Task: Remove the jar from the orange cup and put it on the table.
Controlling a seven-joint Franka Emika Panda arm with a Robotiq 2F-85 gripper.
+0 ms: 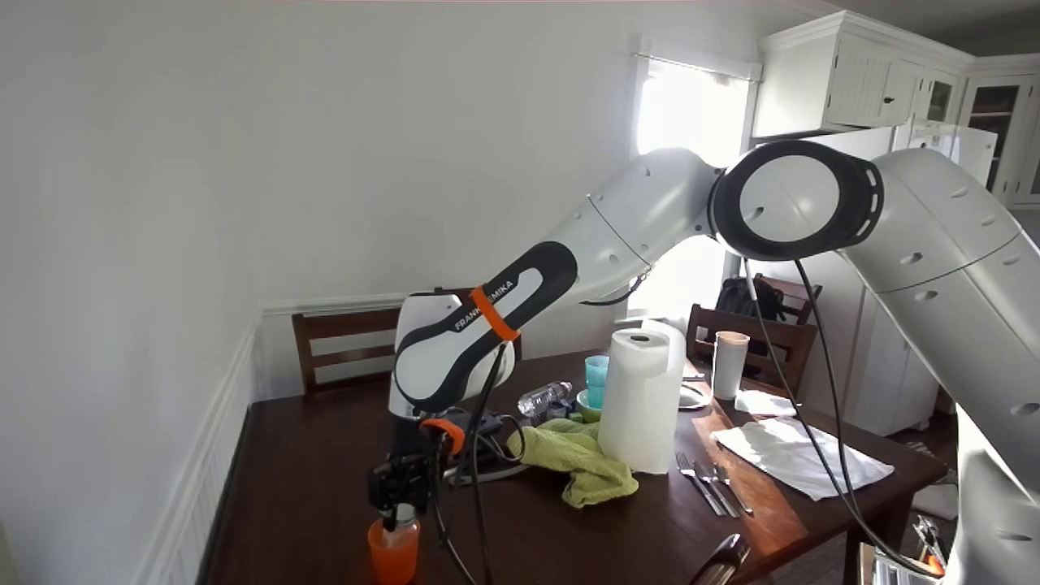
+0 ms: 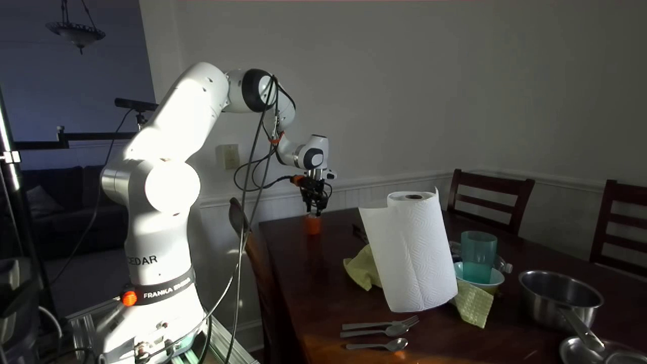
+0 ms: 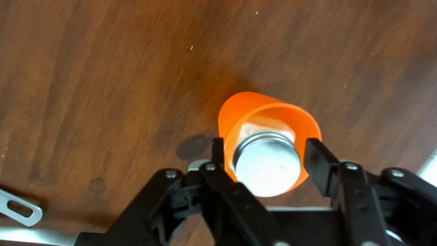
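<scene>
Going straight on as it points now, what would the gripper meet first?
Probably the rim of the orange cup: the open gripper points down with the jar between its fingers, whose tips overlap the cup's edge in the wrist view. Depth is unclear; they might slip past it.

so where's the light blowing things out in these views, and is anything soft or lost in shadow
In an exterior view, the window is blown out and sun streaks the table; in an exterior view, sunlight overexposes patches of the arm, while the sofa lies in shadow; in the wrist view, the jar's lid glares near-white and the gripper looks slightly soft.
</scene>
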